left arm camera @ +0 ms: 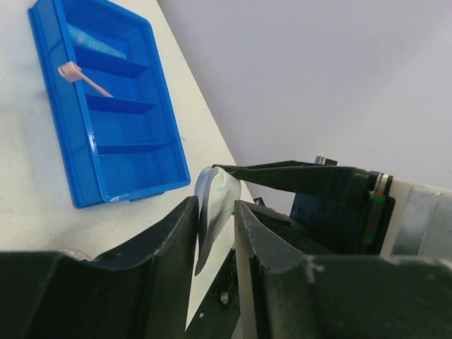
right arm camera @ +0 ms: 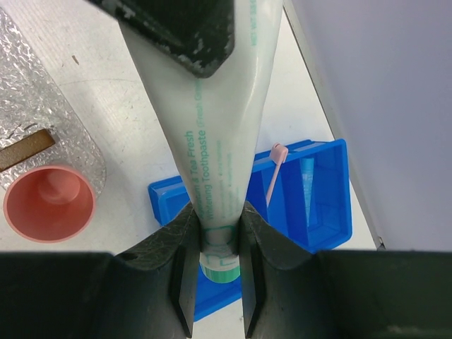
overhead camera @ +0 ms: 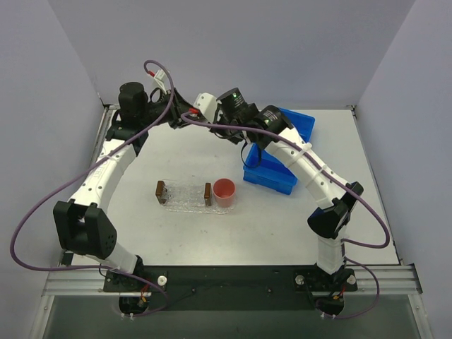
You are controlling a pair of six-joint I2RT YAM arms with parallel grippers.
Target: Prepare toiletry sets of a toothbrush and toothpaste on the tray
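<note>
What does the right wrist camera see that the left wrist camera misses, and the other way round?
Only the right wrist: the pink cup, the clear tray, and the lettering on the toothpaste tube. Only the left wrist: the blue bin nearly whole, its dividers in a row. Both: that tube, the pink toothbrush and the bin.

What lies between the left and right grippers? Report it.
The whitish toothpaste tube spans from the right gripper, clamped near its cap, to the left gripper; both wrist views show it.
</note>
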